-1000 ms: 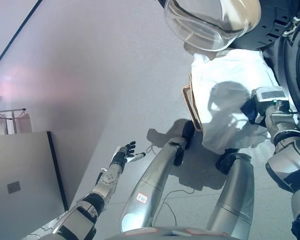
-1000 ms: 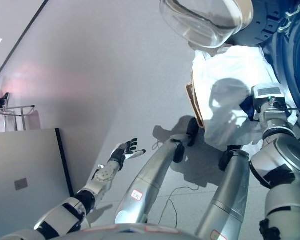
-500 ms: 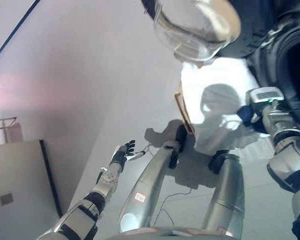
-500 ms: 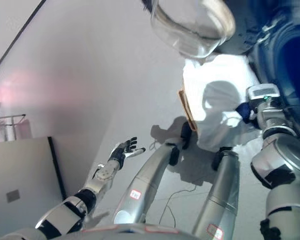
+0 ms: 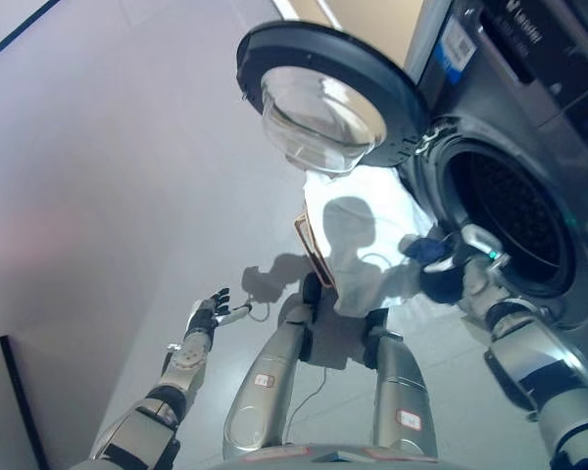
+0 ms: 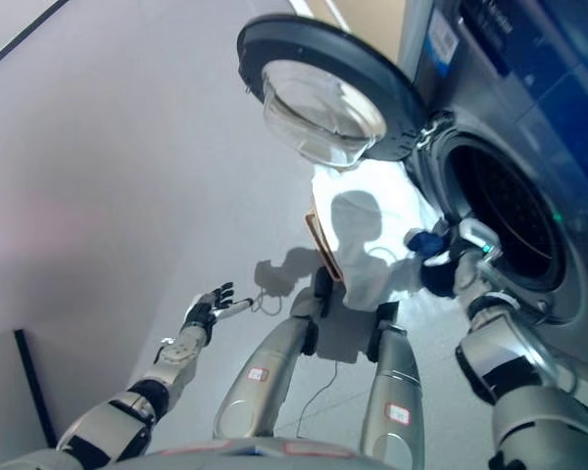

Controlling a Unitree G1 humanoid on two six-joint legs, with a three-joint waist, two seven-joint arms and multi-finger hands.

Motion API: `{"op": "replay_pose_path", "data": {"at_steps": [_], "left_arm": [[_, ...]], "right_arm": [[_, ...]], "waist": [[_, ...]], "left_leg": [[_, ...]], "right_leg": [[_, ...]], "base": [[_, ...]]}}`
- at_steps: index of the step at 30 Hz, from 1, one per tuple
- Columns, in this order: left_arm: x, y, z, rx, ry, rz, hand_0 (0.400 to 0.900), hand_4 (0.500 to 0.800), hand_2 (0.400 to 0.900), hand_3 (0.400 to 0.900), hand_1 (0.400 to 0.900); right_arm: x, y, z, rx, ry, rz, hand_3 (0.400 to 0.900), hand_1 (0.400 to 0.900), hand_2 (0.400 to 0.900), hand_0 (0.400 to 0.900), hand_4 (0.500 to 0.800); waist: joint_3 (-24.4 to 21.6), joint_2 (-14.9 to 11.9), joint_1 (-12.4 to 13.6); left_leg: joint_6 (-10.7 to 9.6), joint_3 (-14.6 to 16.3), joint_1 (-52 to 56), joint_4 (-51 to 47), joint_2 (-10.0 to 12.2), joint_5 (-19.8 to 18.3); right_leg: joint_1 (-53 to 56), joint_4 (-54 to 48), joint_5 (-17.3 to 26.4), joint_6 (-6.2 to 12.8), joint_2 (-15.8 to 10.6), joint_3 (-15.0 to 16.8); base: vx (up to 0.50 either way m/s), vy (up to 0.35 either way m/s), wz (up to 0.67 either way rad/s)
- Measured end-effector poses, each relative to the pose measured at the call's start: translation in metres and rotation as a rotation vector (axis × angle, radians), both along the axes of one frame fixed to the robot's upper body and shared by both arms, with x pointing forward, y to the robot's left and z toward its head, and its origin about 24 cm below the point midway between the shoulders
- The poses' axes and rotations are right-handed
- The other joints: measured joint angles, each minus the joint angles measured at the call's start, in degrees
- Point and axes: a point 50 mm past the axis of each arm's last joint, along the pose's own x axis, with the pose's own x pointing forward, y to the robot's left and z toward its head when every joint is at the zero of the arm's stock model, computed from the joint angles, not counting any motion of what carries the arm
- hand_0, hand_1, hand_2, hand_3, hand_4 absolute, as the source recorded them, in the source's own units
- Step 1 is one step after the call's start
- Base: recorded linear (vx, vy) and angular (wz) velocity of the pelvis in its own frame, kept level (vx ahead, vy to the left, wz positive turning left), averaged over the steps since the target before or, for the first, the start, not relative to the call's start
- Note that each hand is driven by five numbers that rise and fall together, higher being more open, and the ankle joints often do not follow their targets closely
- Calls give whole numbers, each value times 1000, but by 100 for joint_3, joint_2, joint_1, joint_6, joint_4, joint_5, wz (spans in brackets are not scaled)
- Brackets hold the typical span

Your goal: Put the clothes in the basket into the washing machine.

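dark grey front-loading washing machine (image 5: 529,127): 1 | round glass-windowed door (image 5: 323,98), open: 1 | tan woven basket (image 5: 315,250): 1 | white cloth heap (image 5: 372,245): 1 | blue garment (image 5: 426,251): 1 | robot hands: 2

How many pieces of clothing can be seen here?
2: a white cloth draped over the basket below the open door, and a blue piece at the right hand by the drum opening. More may be hidden underneath.

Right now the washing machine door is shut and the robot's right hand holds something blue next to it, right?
Not quite. The washing machine door is wide open, swung out to the left of the drum opening, as the left eye view shows. The rest holds: the right hand grips a blue cloth beside the opening.
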Motion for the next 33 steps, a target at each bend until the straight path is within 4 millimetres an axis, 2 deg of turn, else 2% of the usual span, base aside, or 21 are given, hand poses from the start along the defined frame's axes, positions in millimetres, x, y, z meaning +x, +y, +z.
{"op": "replay_pose_path", "data": {"at_steps": [1,3,6,7,8,10,11,12,13,16,18,19,20,21,22,24,25,27,30,33], "left_arm": [[-2,2,-1,4,4,9,900,800,900,900,900],[-7,5,-4,14,20,23,900,800,900,900,900],[-7,4,-3,13,5,21,900,800,900,900,900],[-6,5,-3,17,-1,22,900,800,900,900,900],[-10,10,-3,27,-2,23,900,800,900,900,900],[-9,13,-2,39,-13,45,900,800,900,900,900],[-9,12,-2,31,-20,46,900,800,900,900,900],[-13,10,-3,21,-23,45,900,800,900,900,900],[-18,7,-6,10,-24,43,900,800,900,900,900],[-23,2,-10,10,7,3,900,800,900,900,900],[-26,-6,-13,-8,13,-11,900,800,900,900,900],[-27,-8,-14,-16,15,-15,900,800,900,900,900],[-28,-11,-15,-20,18,-16,900,800,900,900,900],[-28,-12,-16,-23,19,-16,900,800,900,900,900],[-28,-13,-15,-23,15,-23,900,800,900,900,900],[-28,-16,-13,-39,-6,-33,900,800,900,900,900],[-29,-19,-12,-51,-15,-44,900,800,900,900,900],[-29,-25,-13,-72,-17,-64,900,800,900,900,900],[-30,-28,-13,-80,-17,-72,900,800,900,900,900],[-31,-29,-13,-83,-27,-76,900,800,900,900,900]], "right_arm": [[-10,8,-16,137,-28,-70,400,400,400,400,500],[-14,27,-31,446,-129,-244,400,400,400,400,500],[-11,26,-28,766,-299,-492,400,400,400,400,500],[-4,21,-17,843,-386,-550,400,400,400,400,500],[15,21,8,965,-485,-629,400,400,400,400,500],[45,9,71,1012,-754,-590,400,400,400,400,500],[54,-1,103,1077,-900,-553,400,400,400,400,500],[58,-4,123,1130,-996,-543,400,400,400,400,500],[57,-12,131,1157,-1049,-586,400,400,400,400,500],[50,-15,112,1392,-1113,-795,400,400,400,400,500],[45,-21,107,1416,-1139,-853,400,400,400,400,500],[47,-25,115,1471,-1170,-906,400,400,400,400,500],[48,-30,128,1503,-1217,-923,400,400,400,400,500],[48,-37,140,1488,-1255,-901,400,400,400,400,500],[44,-45,143,1467,-1276,-896,400,400,400,400,500],[32,-52,122,1389,-1289,-881,400,400,400,400,500],[27,-57,120,1383,-1324,-867,400,400,400,400,500],[22,-61,113,1442,-1350,-968,400,400,400,400,500],[16,-71,120,1398,-1391,-1008,400,400,400,400,500],[13,-84,143,1308,-1435,-975,400,400,400,400,500]], "waist": [[2,0,-38],[10,15,-116],[61,102,-130],[71,125,-122],[64,134,-185],[81,164,-109],[96,211,-48],[101,250,11],[97,259,43],[105,412,164],[69,657,250],[63,811,255],[61,954,280],[16,1050,327],[-15,1090,370],[-46,1120,464],[-56,1134,462],[-114,1213,482],[-199,1319,474],[-244,1378,493]], "left_leg": [[-5,0,81,-77,5,8],[-1,4,156,-152,9,14],[20,27,233,-248,7,41],[29,39,255,-272,3,45],[-6,29,286,-374,-7,63],[53,146,310,-420,2,126],[56,147,377,-493,-8,172],[48,155,422,-532,-27,176],[32,138,458,-591,-33,187],[12,82,429,-666,-44,215],[30,58,443,-704,-70,252],[21,40,452,-734,-93,246],[97,43,459,-754,-118,316],[111,58,460,-800,-136,326],[118,55,459,-813,-156,345],[119,37,481,-846,-187,350],[118,19,480,-852,-200,356],[128,26,435,-897,-243,378],[131,27,398,-908,-316,397],[111,24,325,-910,-365,388]], "right_leg": [[73,-63,0,0,6,-2],[147,-172,33,13,20,3],[227,-304,109,57,32,48],[248,-321,127,58,30,62],[261,-362,163,53,22,53],[216,-477,267,103,20,173],[260,-500,283,88,9,166],[273,-481,260,106,-16,167],[292,-486,252,96,-21,165],[251,-482,251,90,-37,98],[272,-473,260,115,-74,56],[273,-476,252,125,-102,48],[260,-440,251,136,-118,58],[223,-436,241,150,-138,82],[196,-384,238,155,-161,84],[146,-274,130,201,-216,67],[127,-227,107,205,-227,61],[-8,-65,43,217,-286,77],[-154,175,-55,232,-375,106],[-311,353,-175,207,-443,117]], "base": [[44,32,-6],[32,47,-8],[24,61,-11],[-4,77,-18],[26,75,-15],[57,68,4],[63,81,16],[59,106,10],[27,68,3],[52,63,4],[34,55,0],[20,59,-8],[17,39,-4],[47,14,5],[5,7,13],[-8,8,11],[12,15,10],[0,29,12],[6,28,12],[37,-3,6]]}}
